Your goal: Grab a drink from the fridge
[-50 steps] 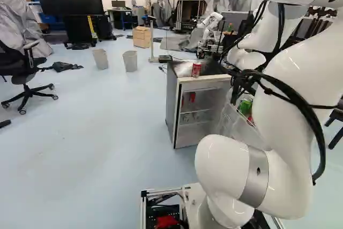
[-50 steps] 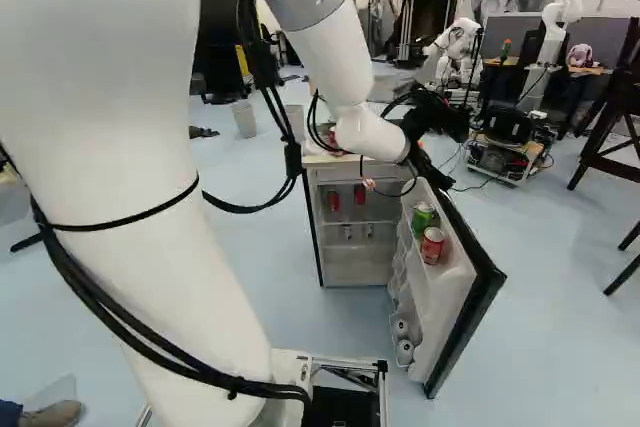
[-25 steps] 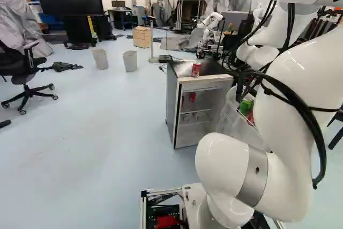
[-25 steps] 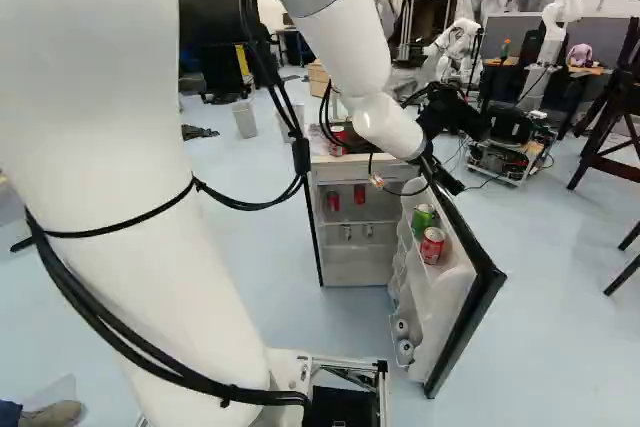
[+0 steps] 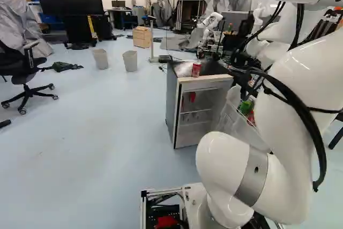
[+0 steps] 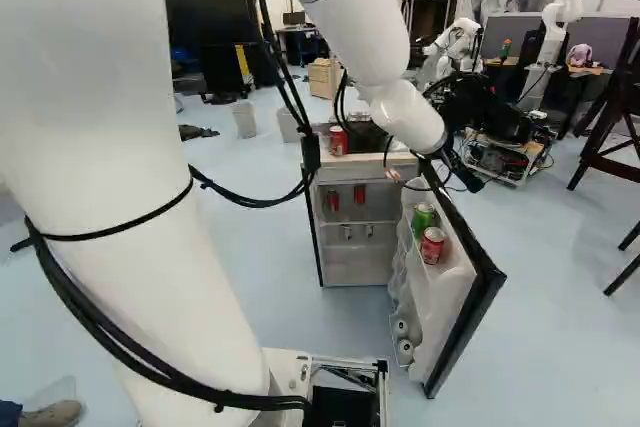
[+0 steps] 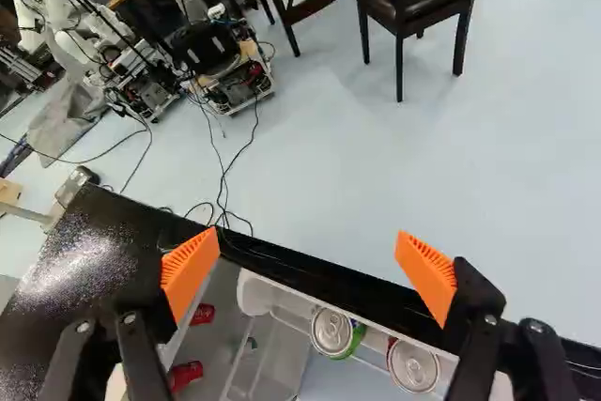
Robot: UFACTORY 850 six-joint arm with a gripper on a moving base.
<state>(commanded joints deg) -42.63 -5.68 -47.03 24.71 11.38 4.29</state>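
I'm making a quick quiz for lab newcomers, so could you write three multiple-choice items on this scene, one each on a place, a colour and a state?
1. Where is the green can?
A. On the floor
B. In the fridge door
C. On a chair

2. What colour are the pads of the tool?
A. Orange
B. Blue
C. Yellow

3. How does the tool stand?
A. Shut on a can
B. Shut on nothing
C. Open

1: B, the right base view shows it in the door's rack, next to a red can.
2: A, both pads show orange in the wrist view.
3: C, its fingers stand wide apart in the wrist view.
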